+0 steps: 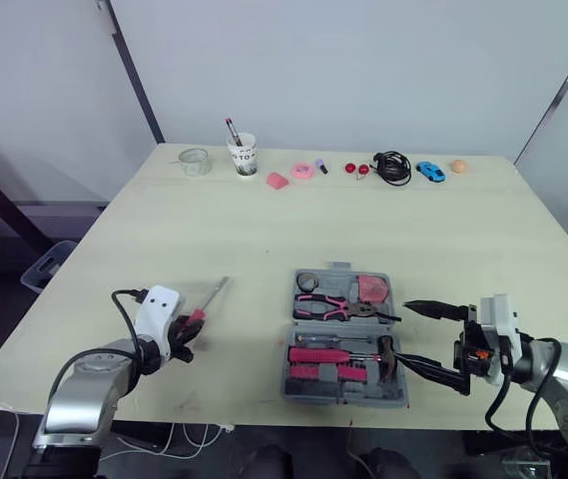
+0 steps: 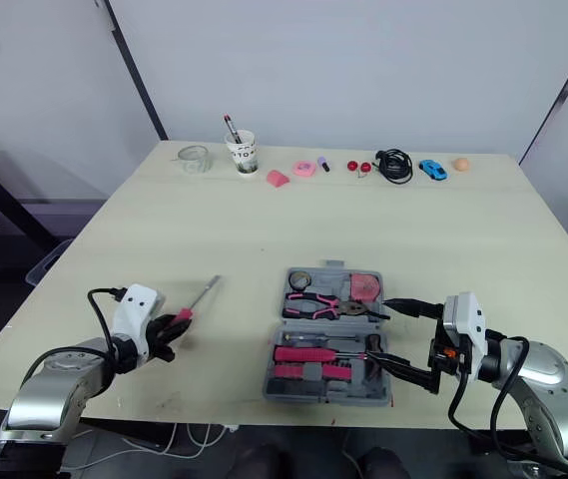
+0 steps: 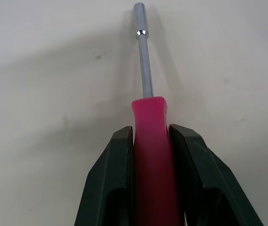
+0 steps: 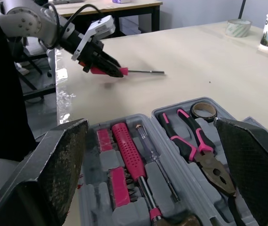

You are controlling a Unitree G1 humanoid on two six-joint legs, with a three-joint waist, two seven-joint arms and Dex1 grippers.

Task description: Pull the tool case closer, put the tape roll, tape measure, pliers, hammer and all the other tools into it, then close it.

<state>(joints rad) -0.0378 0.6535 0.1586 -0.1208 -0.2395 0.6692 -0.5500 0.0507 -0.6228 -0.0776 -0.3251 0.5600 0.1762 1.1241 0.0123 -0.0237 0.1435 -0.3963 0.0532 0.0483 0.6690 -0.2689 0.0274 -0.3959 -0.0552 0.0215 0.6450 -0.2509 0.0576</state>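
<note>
We've got the left gripper (image 3: 151, 131) shut tight on the pink handle of the screwdriver (image 3: 151, 150), one finger pressed to each side, with the steel shaft poking out ahead. That tool is left of the tool case (image 1: 343, 397) and well apart from it, at or just above the table (image 1: 264, 230); we can't tell which. The case lies open near the front edge, between the two arms, with the pliers (image 1: 338, 307), tape roll (image 1: 307, 280) and hammer (image 1: 384, 350) already seated.

So the job looks like carrying this driver over. To do it well, we'd say: lift clear, hold the shaft level, and line it up with a free groove in the near half before lowering. Let go only once it's seated, or it'll likely sit proud and block the lid.

The left forearm lies low along the front-left edge, wrist aimed up the table. The right arm reaches in from the right. The right gripper (image 1: 406, 333) is spread wide and empty, its fingers at the case's right edge, so watch that corner on the way in.
</note>
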